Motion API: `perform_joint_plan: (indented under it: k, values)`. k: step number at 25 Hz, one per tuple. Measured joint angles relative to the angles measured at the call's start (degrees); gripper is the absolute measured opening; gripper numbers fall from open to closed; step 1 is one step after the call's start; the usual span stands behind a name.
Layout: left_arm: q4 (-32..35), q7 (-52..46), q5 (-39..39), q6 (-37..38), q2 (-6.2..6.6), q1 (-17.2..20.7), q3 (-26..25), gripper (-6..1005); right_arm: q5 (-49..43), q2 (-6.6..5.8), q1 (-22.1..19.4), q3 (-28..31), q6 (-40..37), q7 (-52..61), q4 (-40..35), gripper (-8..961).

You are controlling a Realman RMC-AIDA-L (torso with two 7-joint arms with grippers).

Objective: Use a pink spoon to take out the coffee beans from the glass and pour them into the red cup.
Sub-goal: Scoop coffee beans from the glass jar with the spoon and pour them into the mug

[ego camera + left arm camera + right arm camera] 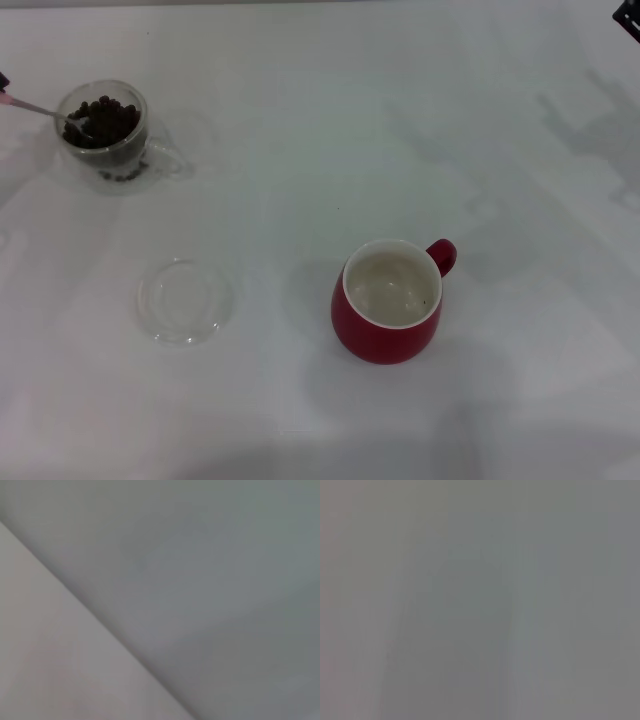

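The work surface is a plain white table (330, 120), seen from the head view. The glass (105, 135) stands at the 10 o'clock position of the scene and contains the coffee beans (102, 122), piled to near its rim. The pink spoon (45, 110) enters from the 9 o'clock edge; its metal bowl rests among the beans, and only the tip of its pink handle shows at the edge. The left gripper (2, 82) appears only as a dark sliver at that edge, so its finger state cannot be told. The red cup (390, 300) stands at about 5 o'clock from scene centre, upright, handle toward 1 o'clock, no beans visible inside. A shallow clear dish (187, 300) lies at 8 o'clock, well apart from both vessels. The right gripper (628, 20) shows as a dark corner at 2 o'clock; its finger state cannot be told. Both wrist views show only blurred grey.
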Motion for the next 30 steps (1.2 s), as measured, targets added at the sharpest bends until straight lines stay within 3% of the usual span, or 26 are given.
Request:
perform_joint_plan:
  k: [17, 24, 30]
  values:
    - [-1.93, 6.9, -10.66, 12.79, -0.57, 4.2, 0.0, 125, 0.03, -0.19, 0.84, -0.45, 2.48, -0.01, -0.83, 844]
    - [-2.47, 7.22, -9.35, 16.83, -0.9, 2.23, 0.54, 126, 0.03, -0.17, 1.14, -0.55, 2.82, -0.09, -1.07, 844]
    - [-5.7, 6.7, -6.13, 18.64, -1.14, -2.3, 0.77, 125, 0.02, -0.08, 1.18, -0.54, 2.87, -0.1, -1.49, 844]
